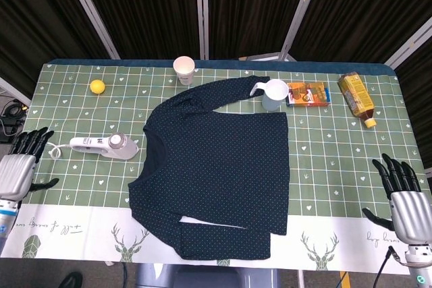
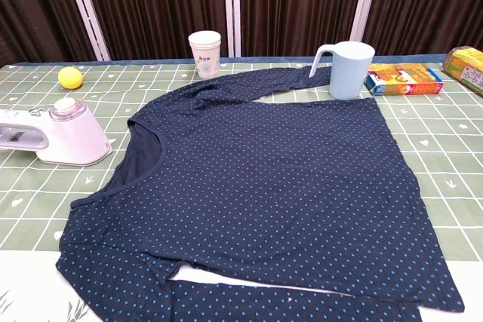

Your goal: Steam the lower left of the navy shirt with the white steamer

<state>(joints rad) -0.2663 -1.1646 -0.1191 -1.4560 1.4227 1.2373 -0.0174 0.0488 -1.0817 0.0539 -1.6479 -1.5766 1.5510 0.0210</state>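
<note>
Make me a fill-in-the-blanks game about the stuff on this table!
1. The small round fruit near the table's far left corner is coloured ____.
2. The white handheld steamer lies on the green checked tablecloth, to the ____ of the navy dotted shirt.
3. The left hand holds ____.
4. The pale blue mug stands beside the shirt's ____.

Missing words: yellow; left; nothing; sleeve

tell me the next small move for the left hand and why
Probably reach the left hand right toward the white steamer and grasp its handle: the hand is open and apart from it, and the steamer lies untouched beside the navy shirt.
</note>
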